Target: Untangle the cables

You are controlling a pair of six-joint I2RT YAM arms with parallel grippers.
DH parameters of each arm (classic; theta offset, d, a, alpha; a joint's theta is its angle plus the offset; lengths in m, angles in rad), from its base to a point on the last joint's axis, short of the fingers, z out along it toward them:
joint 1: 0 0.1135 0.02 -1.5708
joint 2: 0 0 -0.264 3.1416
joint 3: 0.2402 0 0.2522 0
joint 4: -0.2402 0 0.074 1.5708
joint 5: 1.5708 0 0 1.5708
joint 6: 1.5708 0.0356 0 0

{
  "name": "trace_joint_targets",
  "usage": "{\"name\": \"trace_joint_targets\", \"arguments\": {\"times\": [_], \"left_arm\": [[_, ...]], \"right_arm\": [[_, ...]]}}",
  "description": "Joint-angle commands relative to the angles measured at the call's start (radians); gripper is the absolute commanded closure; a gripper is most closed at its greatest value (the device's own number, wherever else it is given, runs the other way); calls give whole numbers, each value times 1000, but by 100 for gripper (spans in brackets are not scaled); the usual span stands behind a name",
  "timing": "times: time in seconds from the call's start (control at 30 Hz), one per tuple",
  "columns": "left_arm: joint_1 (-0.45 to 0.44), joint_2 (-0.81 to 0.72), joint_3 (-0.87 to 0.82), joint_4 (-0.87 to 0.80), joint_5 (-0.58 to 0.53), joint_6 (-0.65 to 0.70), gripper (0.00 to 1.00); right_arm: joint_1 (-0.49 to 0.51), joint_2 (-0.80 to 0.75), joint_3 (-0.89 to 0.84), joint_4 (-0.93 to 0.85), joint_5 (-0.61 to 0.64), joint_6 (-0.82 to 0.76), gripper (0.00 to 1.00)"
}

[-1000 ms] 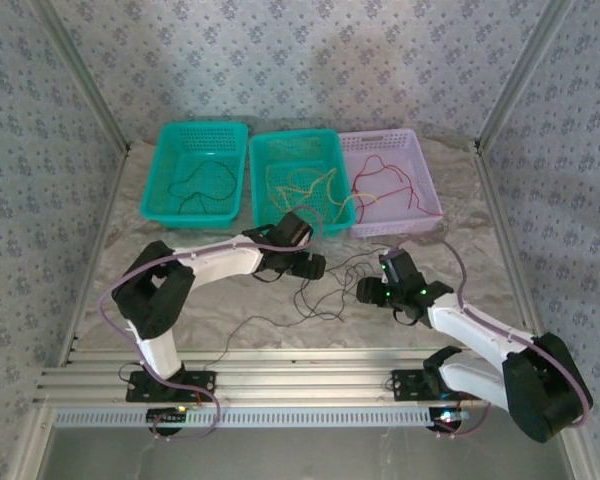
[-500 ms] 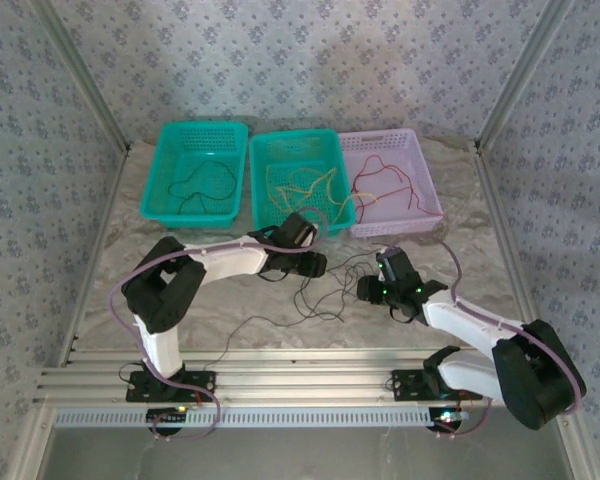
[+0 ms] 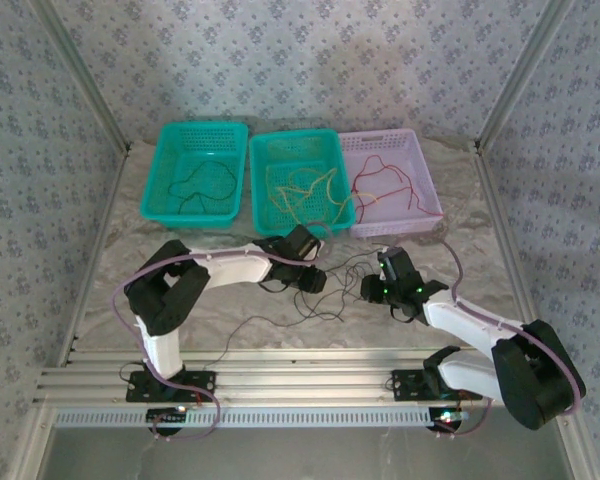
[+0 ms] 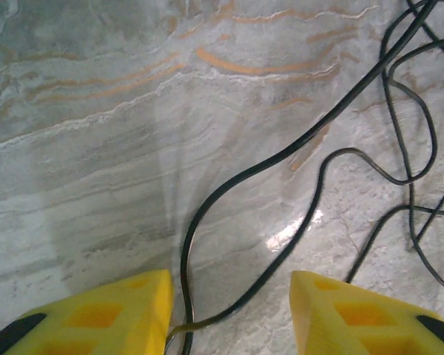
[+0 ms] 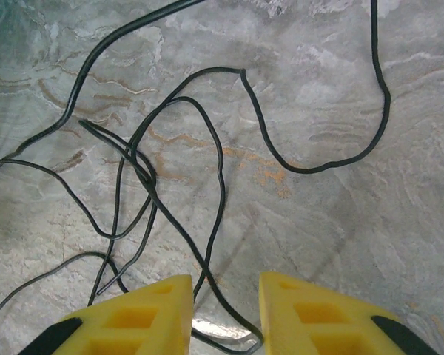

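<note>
Cables [image 3: 302, 300], thin and black, lie in a loose tangle on a pale marble-patterned table [image 3: 480, 250], midway between two robot grippers.

Three plastic baskets stand in a row at the table's 12 o'clock edge. At 11 o'clock, a teal basket [image 3: 195, 127] holds one black cable [image 3: 205, 180]. At 12 o'clock, a second teal basket [image 3: 295, 136] holds a heap of yellow cable [image 3: 300, 185]. Beside it, at 1 o'clock, a lilac basket [image 3: 385, 136] holds a red cable [image 3: 381, 161].

Seen from above, the left gripper [image 3: 315, 281] sits low over the table at 9 o'clock of the tangle. Its wrist camera shows two yellow fingers [image 4: 118, 314] standing well apart. A thick black strand [image 4: 296, 148] curves down from 1 o'clock and passes through the gap, nearer the left finger. The fingers are not pressing on it.

The right gripper [image 3: 372, 290] sits at 3 o'clock of the tangle, facing the left one. In its wrist view the yellow fingers [image 5: 311, 310] are apart by a narrower gap. One black strand [image 5: 221, 174] runs down into that gap and bends toward the right finger. Whether it touches the finger cannot be told. Several looser loops cross each other from 9 to 12 o'clock of that gap.
</note>
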Motion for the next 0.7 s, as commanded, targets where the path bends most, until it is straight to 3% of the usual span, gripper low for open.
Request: {"name": "trace_joint_targets", "arguments": {"times": [0.0, 0.17, 0.33, 0.43, 0.67], "left_arm": [[-2, 8, -17, -89, -13, 21, 58], [2, 13, -1, -91, -37, 32, 62], [5, 14, 16, -91, -41, 35, 89], [9, -3, 20, -94, -56, 41, 100], [26, -186, 29, -165, -117, 34, 100]], "right_arm": [[-6, 0, -5, 11, 16, 2, 73], [-5, 1, -7, 9, 19, 2, 78], [-6, -11, -9, 3, 18, 1, 88], [-6, -36, -8, -11, 20, -5, 93], [-21, -139, 2, -99, 55, -8, 100]]}}
